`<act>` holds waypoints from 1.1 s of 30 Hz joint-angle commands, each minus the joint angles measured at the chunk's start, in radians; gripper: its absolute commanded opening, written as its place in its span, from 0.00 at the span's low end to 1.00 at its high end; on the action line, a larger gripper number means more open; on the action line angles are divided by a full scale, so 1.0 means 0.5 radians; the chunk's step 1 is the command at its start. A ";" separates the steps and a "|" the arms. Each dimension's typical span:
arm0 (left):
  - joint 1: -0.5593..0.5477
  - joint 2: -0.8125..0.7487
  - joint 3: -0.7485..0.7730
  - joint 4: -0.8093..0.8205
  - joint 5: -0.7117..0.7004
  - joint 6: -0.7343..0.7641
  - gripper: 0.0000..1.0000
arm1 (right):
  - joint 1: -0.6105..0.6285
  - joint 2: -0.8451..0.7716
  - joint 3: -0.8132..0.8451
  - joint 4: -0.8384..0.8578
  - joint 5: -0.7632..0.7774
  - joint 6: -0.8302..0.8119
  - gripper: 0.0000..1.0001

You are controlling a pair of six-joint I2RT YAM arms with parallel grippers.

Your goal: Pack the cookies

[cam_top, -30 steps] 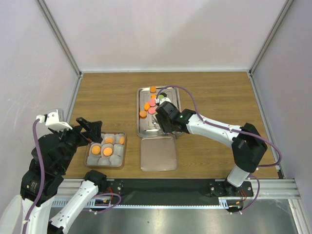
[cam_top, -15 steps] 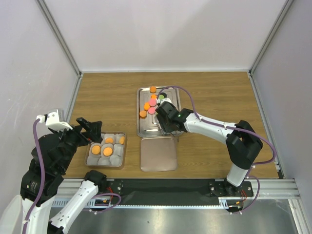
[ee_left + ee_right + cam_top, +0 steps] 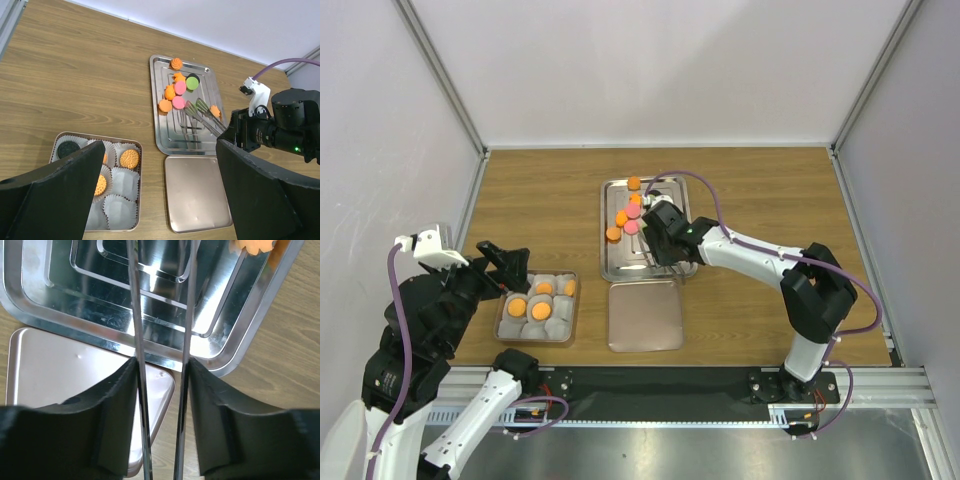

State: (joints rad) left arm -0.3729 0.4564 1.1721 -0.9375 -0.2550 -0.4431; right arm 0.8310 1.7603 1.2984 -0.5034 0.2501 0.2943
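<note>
most of the cookies (image 3: 628,215) lie flat in a loose cluster in the far half of the steel tray (image 3: 615,268). the cluster's long axis runs along the tray's length, toward its far edge. one orange cookie sits apart by the tray's right rim.

the right gripper (image 3: 667,246) clamps the handle end of metal tongs (image 3: 198,113), its fingers (image 3: 116,415) pressing the outsides of both arms. the tongs point from the gripper toward the cluster, low over the tray. their arms are spread with nothing between them.

the left wrist view shows the tong tips stopping just short of a pink cookie. the right wrist view cuts the tips off and shows only the parallel arms, the tray's near rim, an orange cookie and a corner of the lid (image 3: 75,370).

more cookies sit in the paper cups (image 3: 120,205) of the small box (image 3: 572,310). the left wrist view shows them as orange ones and a black one. the left gripper (image 3: 160,200) hangs above the box, jaws wide.
</note>
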 commanded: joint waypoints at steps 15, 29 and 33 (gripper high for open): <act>-0.009 0.008 0.027 0.077 0.022 0.036 1.00 | -0.033 -0.302 0.082 -0.049 -0.031 -0.027 0.31; -0.009 0.008 0.018 0.105 0.028 0.036 1.00 | 0.470 -0.462 0.262 -0.070 -0.172 -0.058 0.31; -0.009 -0.002 0.024 0.096 0.028 0.033 1.00 | 0.715 -0.260 0.434 -0.110 -0.169 -0.095 0.31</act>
State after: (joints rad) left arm -0.3729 0.4568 1.1721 -0.9218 -0.2539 -0.4431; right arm 1.1248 1.5707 1.4254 -0.5716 0.1741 0.2752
